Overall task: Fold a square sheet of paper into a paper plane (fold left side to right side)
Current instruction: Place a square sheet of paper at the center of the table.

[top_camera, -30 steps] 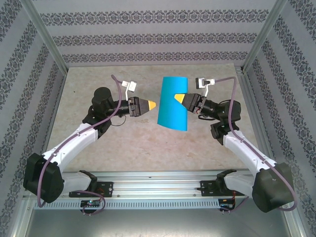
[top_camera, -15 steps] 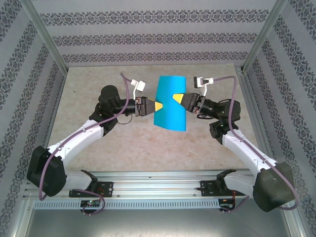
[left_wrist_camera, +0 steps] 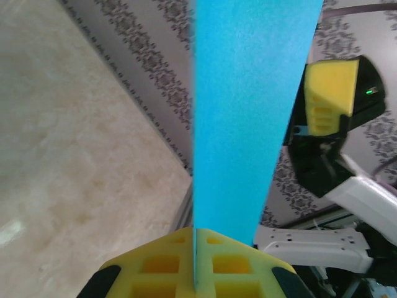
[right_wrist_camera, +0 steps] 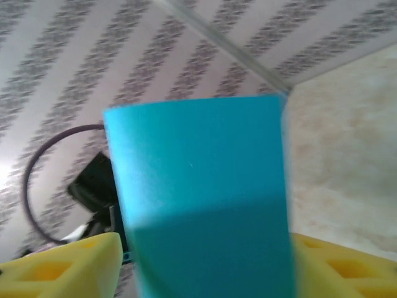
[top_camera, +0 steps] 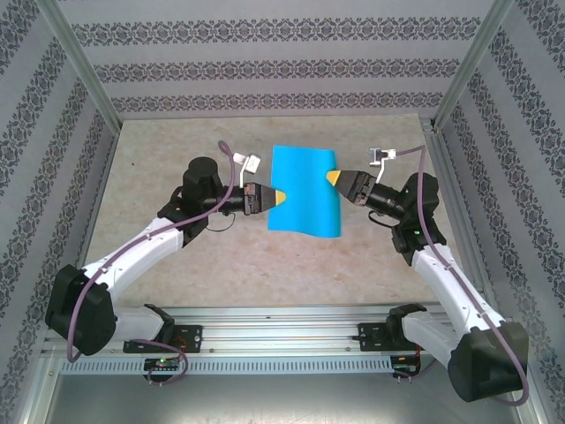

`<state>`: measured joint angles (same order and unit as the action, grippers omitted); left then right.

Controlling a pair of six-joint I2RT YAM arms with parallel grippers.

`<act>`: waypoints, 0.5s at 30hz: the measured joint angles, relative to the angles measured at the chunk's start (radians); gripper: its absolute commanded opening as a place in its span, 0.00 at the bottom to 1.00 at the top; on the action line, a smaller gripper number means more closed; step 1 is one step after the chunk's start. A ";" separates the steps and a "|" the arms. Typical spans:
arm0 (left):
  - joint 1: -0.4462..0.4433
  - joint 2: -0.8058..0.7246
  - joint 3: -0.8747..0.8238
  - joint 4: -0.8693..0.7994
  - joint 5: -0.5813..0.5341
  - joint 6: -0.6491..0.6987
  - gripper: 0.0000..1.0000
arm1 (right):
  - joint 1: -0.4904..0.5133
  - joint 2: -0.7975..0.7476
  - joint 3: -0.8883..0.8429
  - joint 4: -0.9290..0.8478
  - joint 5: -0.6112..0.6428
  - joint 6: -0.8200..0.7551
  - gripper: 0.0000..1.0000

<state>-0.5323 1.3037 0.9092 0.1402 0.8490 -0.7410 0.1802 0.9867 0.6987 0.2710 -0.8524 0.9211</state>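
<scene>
the paper is hanging in the air over the middle of the table, a little toward the table's far edge. its lower edge is bowing rather than lying flat on the table.

the left gripper is pointing in from the table's left half and meeting the paper's left edge. in the left wrist view its yellow fingers are pressing together. the sheet is running edge-on out of the seam between them, so they are pinching the paper.

the right gripper is pointing in from the table's right half, with its tip sitting at the paper's right edge, nearer the top corner. in the right wrist view its fingers are standing spread wide, one at each lower corner. the blue sheet is showing its broad face between them and is not being squeezed. i cannot tell whether either finger is touching the paper there.
</scene>
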 measured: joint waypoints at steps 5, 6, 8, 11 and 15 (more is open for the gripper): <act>0.000 0.042 -0.100 -0.147 -0.117 0.055 0.00 | -0.006 -0.007 0.058 -0.429 0.207 -0.251 0.71; 0.000 0.059 -0.117 -0.176 -0.146 0.061 0.00 | -0.006 0.002 0.058 -0.492 0.244 -0.279 0.68; 0.001 0.093 -0.149 -0.227 -0.203 0.074 0.00 | -0.006 0.031 0.048 -0.562 0.293 -0.312 0.65; 0.002 0.127 -0.185 -0.292 -0.284 0.088 0.00 | 0.017 0.090 -0.004 -0.591 0.344 -0.325 0.65; 0.013 0.145 -0.191 -0.365 -0.370 0.119 0.00 | 0.107 0.185 -0.055 -0.595 0.395 -0.325 0.64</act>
<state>-0.5198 1.4483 0.7181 -0.2245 0.4786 -0.6220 0.2871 1.1713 0.6437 -0.3241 -0.4576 0.5964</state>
